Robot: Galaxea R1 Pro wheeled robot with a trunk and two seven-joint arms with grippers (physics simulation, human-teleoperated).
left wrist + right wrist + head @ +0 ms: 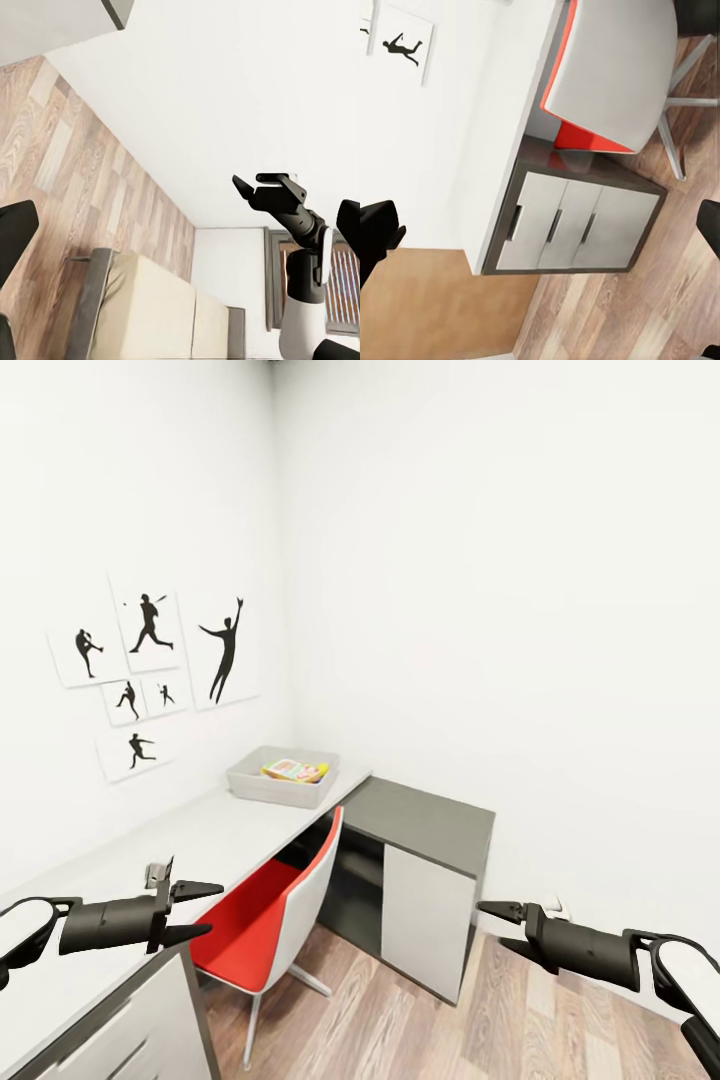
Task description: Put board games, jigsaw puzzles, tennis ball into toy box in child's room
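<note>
Toy box (283,788) lengthwise along table (190,835), toys (295,770) inside; left gripper (190,909), right gripper (508,925) both spread, empty.

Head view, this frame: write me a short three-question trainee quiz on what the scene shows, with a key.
1. True or false: the toy box on the white table already holds something colourful.
2. Which stands tucked under the table? A) a blue stool B) a red-and-white chair C) a green bin
3. Fill in: both the left gripper and the right gripper are open and holding ____.

Key
1. True: a flat yellow and pink item lies inside; its exact kind is too small to tell.
2. B
3. Nothing; both hover on the near side, far from the toy box.
</note>
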